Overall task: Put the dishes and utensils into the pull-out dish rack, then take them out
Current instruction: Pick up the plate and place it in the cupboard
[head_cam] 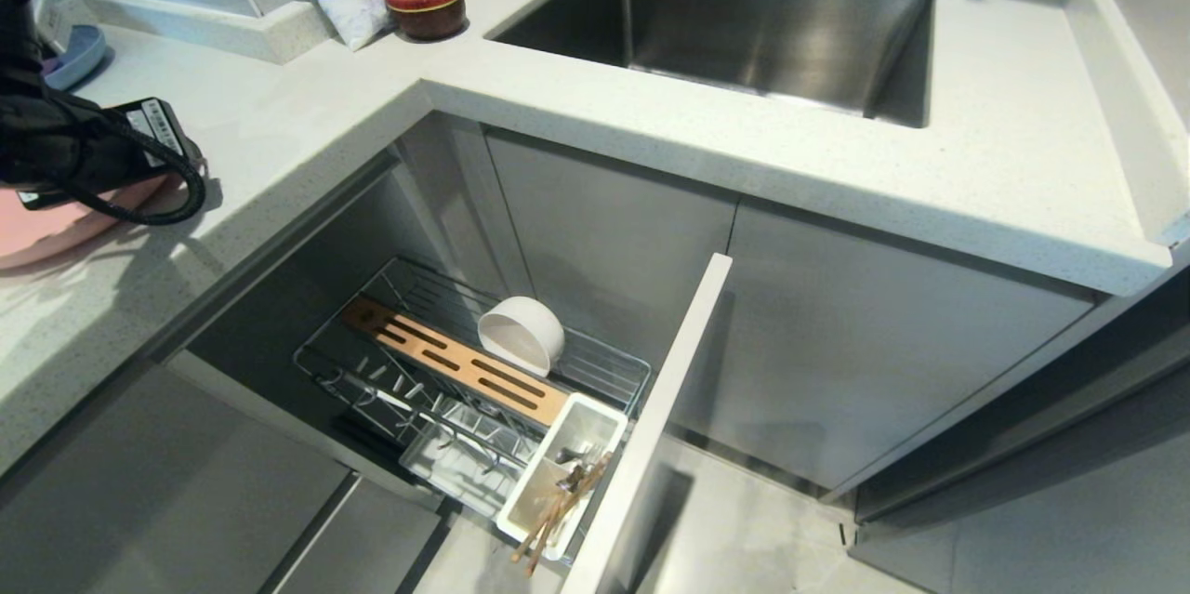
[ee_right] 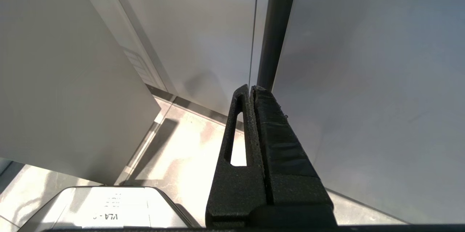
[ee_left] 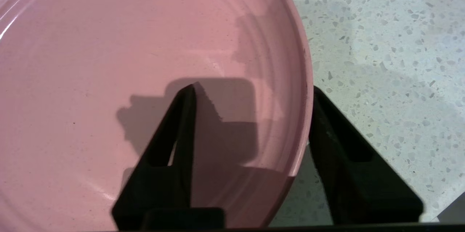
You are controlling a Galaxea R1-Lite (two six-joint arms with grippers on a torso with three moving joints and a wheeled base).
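At the far left of the worktop [head_cam: 307, 101], the left gripper [ee_left: 250, 90] sits over the pink plate [ee_left: 145, 61], which lies flat on the speckled stone just left of the cabinet corner. Its jaws straddle the plate's near rim: one finger is above the inside of the plate, the other hangs outside the edge over the counter, and a gap shows between the inner finger and the rim, so the claw is parted and not yet pinching. From the head camera only a sliver of the plate shows beneath the black arm and its cable.

Right of the plate and below the counter edge, the pull-out dish rack [head_cam: 437, 334] stands drawn out of the cabinet. The white bowl [head_cam: 522, 334] rests tilted on its side in the wire basket, just behind the wooden strip [head_cam: 456, 362]. Nearer the front panel [head_cam: 651, 417], the white cutlery tray [head_cam: 595, 427] holds the chopsticks [head_cam: 558, 510], whose tips poke out over its near end, with some metal cutlery beside them that cannot be told apart.

Further right, behind the rack, is the steel sink [head_cam: 744, 27].

The right gripper [ee_right: 250, 90] hangs low beside grey cabinet doors with its jaws pressed together and nothing between them
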